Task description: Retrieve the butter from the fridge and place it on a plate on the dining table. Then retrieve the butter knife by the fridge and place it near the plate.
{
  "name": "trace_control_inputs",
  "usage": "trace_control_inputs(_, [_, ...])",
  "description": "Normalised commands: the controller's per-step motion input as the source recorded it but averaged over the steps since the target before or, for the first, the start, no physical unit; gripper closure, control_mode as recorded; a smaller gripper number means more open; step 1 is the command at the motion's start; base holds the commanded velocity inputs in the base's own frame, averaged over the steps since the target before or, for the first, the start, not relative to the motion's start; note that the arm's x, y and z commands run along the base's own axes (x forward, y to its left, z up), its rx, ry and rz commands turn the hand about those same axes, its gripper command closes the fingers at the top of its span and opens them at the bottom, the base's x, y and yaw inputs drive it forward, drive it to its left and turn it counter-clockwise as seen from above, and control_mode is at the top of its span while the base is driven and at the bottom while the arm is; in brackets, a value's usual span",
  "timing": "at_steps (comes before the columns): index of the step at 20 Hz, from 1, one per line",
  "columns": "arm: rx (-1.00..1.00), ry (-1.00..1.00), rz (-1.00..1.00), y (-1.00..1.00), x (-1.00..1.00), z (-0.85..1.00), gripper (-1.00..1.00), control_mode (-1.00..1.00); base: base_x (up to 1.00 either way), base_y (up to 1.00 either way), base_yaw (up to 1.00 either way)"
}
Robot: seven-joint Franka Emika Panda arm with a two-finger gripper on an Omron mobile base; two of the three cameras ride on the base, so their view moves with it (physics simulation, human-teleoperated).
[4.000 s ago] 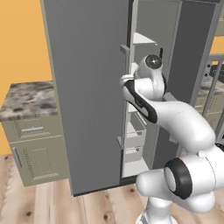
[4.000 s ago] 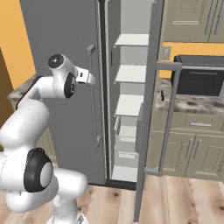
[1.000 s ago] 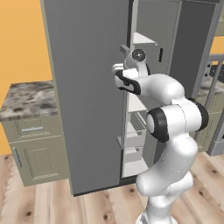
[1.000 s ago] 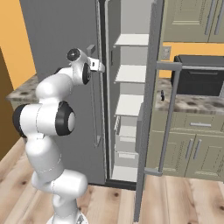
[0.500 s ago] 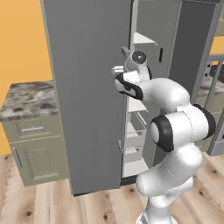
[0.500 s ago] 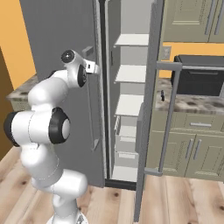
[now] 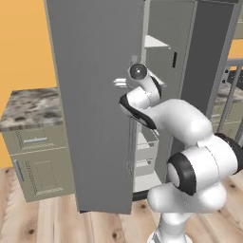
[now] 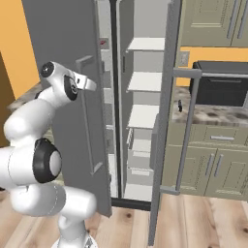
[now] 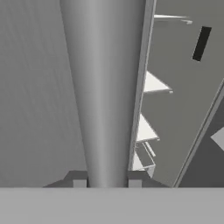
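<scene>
1. Since four seconds ago the arm has folded up toward the left door of the fridge (image 8: 68, 48), and that door now stands swung further out from the cabinet.
2. End effector (image 9: 107, 181): clenched on the left door's vertical bar handle (image 9: 105, 87); the hand view shows the bar running up between the two fingertips (image 9: 79, 183), one on each side.
3. Both doors are open. White shelves (image 8: 145, 80) and lower drawers (image 8: 140, 145) are exposed between them.
4. Butter: cannot be made out on any visible shelf; a small red item (image 8: 103, 43) sits on an upper shelf behind the left door, too small to identify.
5. Judgement on the step in hand: the door is being drawn open. To do this well, the pull should follow the door's hinge arc, keeping the fingers square to the bar so it does not slip, and go on until the shelves are fully reachable.
6. A black microwave (image 8: 218, 89) sits on the counter (image 8: 213, 116) to the right, well apart from the arm.
</scene>
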Motion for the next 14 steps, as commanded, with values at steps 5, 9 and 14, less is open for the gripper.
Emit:
trace_control_inputs(5, [0.00,0.00,-0.18,0.44,-0.80,0.16,1.00,-1.00,0.00,0.00,0.00])
trace_control_inputs(9, [-0.02,0.04,-0.17,0.46,-0.63,0.09,1.00,-1.00,0.00,0.00,0.00])
trace_control_inputs(14, [0.00,0.04,-0.17,0.42,-0.55,0.03,1.00,-1.00,0.00,0.00,0.00])
